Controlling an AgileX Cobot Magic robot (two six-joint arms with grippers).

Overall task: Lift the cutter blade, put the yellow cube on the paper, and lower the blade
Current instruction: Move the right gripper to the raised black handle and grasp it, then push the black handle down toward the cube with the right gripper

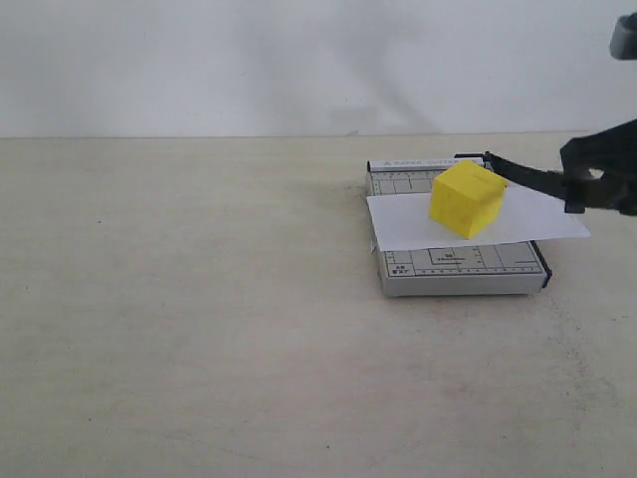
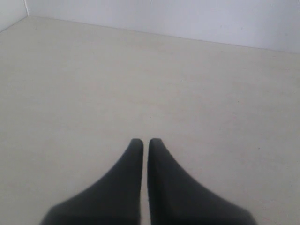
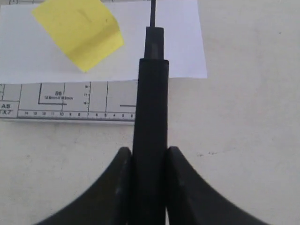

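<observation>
The yellow cube rests on the white paper, which lies across the grey gridded cutter board. The black cutter blade slopes up from its hinge behind the cube toward the right. My right gripper is shut on the blade's thick handle end, held above the paper's right edge. In the right wrist view the yellow cube and paper lie beyond the handle, and the right gripper clamps it from both sides. My left gripper is shut on nothing, over bare table, out of the exterior view.
The cutter board sits right of centre on a pale tabletop. A white wall stands behind the table.
</observation>
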